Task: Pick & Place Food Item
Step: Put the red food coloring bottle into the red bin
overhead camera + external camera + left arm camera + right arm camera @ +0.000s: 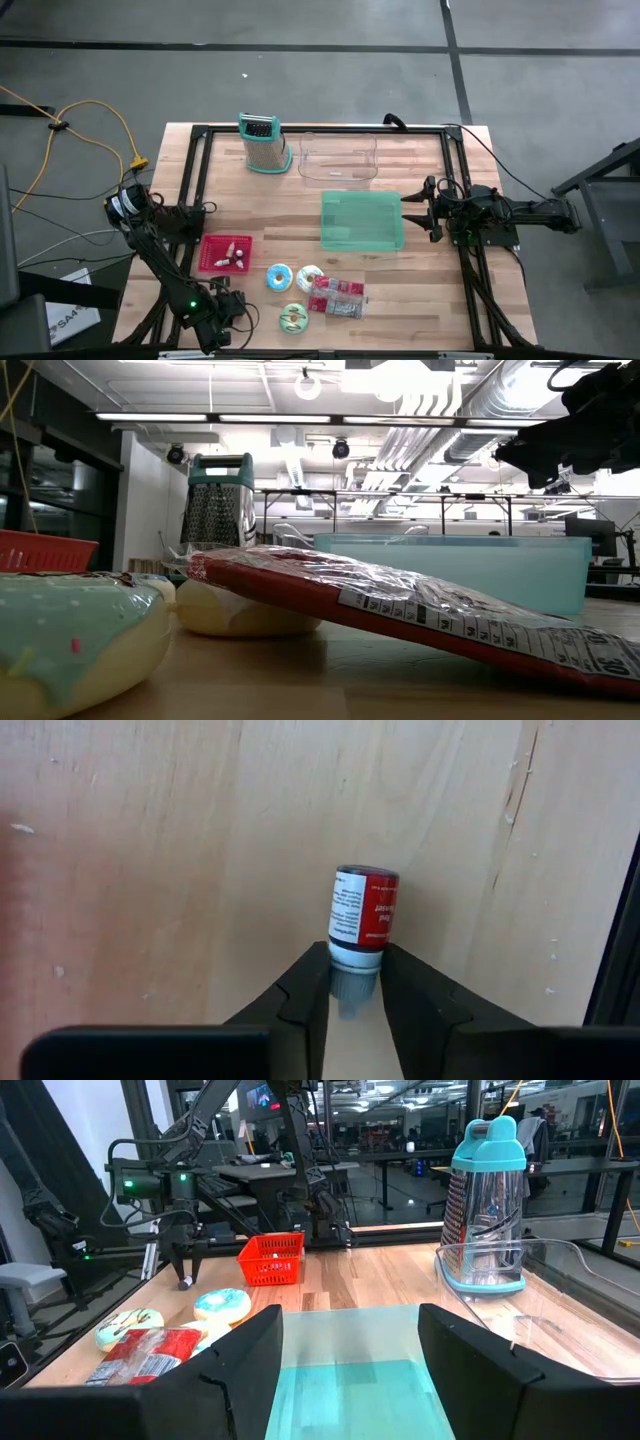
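A small bottle (362, 915) with a red and white label lies on its side on the wood near the table's near left corner. My left gripper (355, 965) points steeply down over it, shut on its grey cap end; the right wrist view shows that gripper (185, 1275) at the table top. My right gripper (350, 1350) waits open at the right side (427, 207), level, beside the teal bin (362, 220). Three donuts (279, 277) and a red snack packet (337, 296) lie in the near middle. My left gripper pinches the bottle's grey cap end (352, 975) between its two fingers, one on each side. The fingers come from above, slanting steeply down, and straddle the bottle. The bottle's labelled body reaches out past the fingertips and rests on the table.
A red basket (226, 252) with food stands just beyond the left gripper. A teal grater (263, 143) and a clear container (338, 158) stand at the far edge. A black frame rail (615, 950) runs close beside the bottle.
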Controlling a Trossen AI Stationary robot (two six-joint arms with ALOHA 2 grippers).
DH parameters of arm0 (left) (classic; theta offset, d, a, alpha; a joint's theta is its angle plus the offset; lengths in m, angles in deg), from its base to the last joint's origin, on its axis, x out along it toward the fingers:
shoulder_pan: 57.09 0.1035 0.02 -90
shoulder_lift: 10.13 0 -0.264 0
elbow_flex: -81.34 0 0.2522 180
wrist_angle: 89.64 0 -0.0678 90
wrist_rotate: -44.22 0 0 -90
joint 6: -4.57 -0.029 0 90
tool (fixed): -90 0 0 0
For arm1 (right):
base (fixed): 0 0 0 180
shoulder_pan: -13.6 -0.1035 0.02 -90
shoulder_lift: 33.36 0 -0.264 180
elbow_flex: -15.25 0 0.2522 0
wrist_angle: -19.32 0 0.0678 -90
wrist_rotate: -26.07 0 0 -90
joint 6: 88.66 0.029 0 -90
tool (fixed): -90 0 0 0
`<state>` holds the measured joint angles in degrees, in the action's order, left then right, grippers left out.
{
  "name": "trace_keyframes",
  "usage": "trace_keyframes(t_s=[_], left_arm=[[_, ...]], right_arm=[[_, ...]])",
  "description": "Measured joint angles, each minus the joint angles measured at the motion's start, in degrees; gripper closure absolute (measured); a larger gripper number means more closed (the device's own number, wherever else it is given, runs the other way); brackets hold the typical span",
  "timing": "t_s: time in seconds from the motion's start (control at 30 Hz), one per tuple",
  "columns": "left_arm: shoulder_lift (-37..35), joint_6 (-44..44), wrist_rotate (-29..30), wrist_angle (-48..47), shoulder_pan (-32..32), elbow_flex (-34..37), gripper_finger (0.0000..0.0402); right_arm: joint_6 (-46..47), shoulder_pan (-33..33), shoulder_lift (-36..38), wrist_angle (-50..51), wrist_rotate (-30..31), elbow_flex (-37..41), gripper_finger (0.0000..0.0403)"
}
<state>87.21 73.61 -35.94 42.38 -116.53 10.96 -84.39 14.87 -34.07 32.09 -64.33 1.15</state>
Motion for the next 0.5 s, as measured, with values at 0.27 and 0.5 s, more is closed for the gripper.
trace_keyframes(t_s=[0.27, 0.5], left_arm=[[0.0, 0.0, 0.0, 0.0, 0.0, 0.0, 0.0337], [-0.5, -0.2, 0.2, -0.2, 0.0, 0.0, 0.0339]], right_arm=[[0.0, 0.0, 0.0, 0.0, 0.0, 0.0, 0.0180], [0.0, 0.0, 0.0, 0.0, 0.0, 0.0, 0.0180]])
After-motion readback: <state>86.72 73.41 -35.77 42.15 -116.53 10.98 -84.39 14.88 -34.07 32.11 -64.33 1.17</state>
